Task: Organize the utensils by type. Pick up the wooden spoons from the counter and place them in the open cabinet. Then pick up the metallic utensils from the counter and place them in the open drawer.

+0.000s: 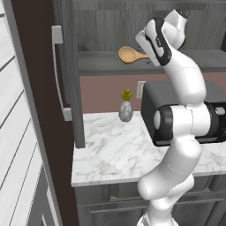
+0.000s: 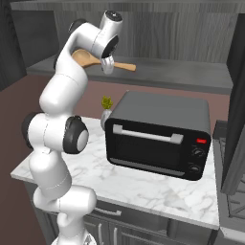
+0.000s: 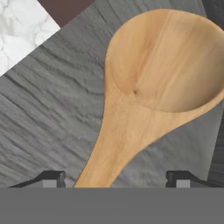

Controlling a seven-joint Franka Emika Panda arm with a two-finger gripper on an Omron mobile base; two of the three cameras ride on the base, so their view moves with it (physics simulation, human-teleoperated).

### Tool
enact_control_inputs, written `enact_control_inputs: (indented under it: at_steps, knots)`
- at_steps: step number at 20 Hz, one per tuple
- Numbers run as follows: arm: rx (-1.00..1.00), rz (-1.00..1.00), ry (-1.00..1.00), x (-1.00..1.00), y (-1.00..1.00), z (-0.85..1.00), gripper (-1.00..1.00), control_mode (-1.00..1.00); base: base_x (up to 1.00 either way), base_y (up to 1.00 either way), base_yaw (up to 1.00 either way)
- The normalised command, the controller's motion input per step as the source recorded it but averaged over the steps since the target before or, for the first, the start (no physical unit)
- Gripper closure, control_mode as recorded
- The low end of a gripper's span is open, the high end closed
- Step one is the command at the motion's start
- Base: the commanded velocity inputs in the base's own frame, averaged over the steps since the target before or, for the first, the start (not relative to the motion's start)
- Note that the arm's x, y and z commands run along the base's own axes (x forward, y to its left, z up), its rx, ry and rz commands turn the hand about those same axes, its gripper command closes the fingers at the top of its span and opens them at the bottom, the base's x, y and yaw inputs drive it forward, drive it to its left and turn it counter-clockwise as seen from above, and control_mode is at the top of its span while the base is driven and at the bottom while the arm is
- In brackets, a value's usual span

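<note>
A large light-tan wooden spoon point(image 3: 144, 87) lies on the grey wood-grain shelf point(image 3: 48, 118) of the open cabinet point(image 1: 101, 62), bowl to the left and handle to the right point(image 2: 122, 66). My gripper point(image 3: 116, 177) hovers just over the spoon's handle, open, with a dark fingertip point(image 3: 52, 177) on each side and a gap to the wood. Seen from the right base, the gripper point(image 2: 107, 68) points down at the spoon point(image 2: 86, 57) inside the cabinet. The white marble counter point(image 1: 119, 150) lies below. The metallic utensils and the open drawer are out of view.
A black toaster oven point(image 2: 158, 139) stands on the counter under the cabinet. A small grey vase with a plant point(image 1: 126, 108) sits by the back wall. The cabinet's open door point(image 1: 66, 66), with its silver bar handle, juts out on the left.
</note>
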Motion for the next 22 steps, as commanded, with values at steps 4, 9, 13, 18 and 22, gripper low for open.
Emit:
enact_control_inputs:
  at_steps: [4,9,13,18,22]
  knots:
    - [0.01,0.00,0.00,-0.09,-0.08,-0.07,-1.00,-1.00,0.00,0.00,0.00]
    - [0.02,0.00,-0.02,-0.25,-0.07,-0.10,-1.00,-1.00,0.00,0.00,0.00]
    - [0.04,-0.02,-0.07,-0.25,-0.10,-0.08,-1.00,-1.00,0.00,0.00,0.00]
    - [0.03,-0.03,-0.05,-0.23,-0.06,-0.06,-1.00,-1.00,0.00,0.00,0.00]
    - [0.04,-0.03,-0.09,-0.17,-0.03,-0.01,-1.00,-1.00,0.00,0.00,0.00]
